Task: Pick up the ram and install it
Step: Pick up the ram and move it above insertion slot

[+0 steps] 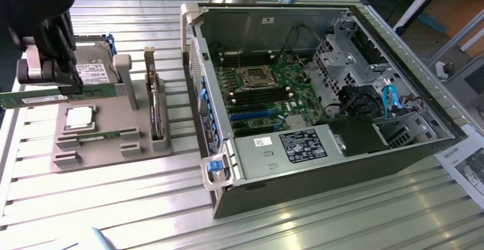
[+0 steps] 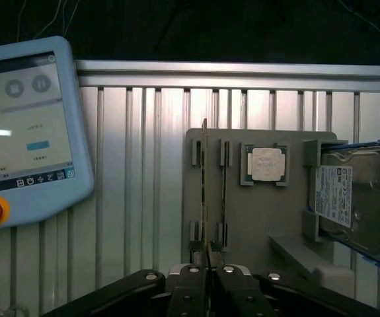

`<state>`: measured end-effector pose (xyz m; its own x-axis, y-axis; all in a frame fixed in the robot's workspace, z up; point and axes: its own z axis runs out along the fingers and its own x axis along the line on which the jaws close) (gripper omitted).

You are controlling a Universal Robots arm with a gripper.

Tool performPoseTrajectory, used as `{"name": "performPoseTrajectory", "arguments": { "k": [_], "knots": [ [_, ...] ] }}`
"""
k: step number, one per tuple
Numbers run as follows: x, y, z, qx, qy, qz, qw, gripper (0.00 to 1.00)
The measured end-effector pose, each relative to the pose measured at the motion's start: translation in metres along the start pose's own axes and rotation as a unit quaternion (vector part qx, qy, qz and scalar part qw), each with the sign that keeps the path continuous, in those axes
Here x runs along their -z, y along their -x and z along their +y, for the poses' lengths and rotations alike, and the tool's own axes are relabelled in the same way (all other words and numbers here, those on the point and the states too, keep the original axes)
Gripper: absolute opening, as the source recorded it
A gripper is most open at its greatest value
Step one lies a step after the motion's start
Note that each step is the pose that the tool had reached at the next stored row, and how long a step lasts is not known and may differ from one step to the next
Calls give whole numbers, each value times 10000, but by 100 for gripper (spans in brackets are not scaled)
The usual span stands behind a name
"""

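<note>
The pincer (image 1: 67,83) is clenched on the ram (image 1: 38,98) — the green stick is held level and on edge over the grey holder (image 1: 113,148), at about nine o'clock from the open computer case (image 1: 318,91) in the exterior view. Seen from the stick, the processor chip (image 1: 79,118) lies at six o'clock, the hard drive (image 1: 94,68) at twelve and a dark upright card (image 1: 155,111) at three — all in the grey holder on the ribbed metal worktop (image 1: 318,221).

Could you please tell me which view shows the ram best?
The exterior view: the ram shows its green face lengthwise, clamped in the tool. The wrist view shows it edge-on, a thin line.
</note>
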<state>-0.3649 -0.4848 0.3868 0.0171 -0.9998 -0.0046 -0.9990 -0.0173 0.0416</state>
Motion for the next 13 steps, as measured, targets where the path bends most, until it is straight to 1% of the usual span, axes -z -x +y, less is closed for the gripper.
{"name": "performPoseTrajectory", "arguments": {
  "k": [2,5,6,7,9,13],
  "knots": [
    [63,0,3,0,0,0,10000,12],
    [185,1,7,0,0,0,10000,12],
    [246,1,9,0,0,0,10000,12],
    [285,1,11,0,0,0,10000,12],
    [335,1,13,0,0,0,10000,12],
    [342,1,13,0,0,0,10000,12]
  ]
}}
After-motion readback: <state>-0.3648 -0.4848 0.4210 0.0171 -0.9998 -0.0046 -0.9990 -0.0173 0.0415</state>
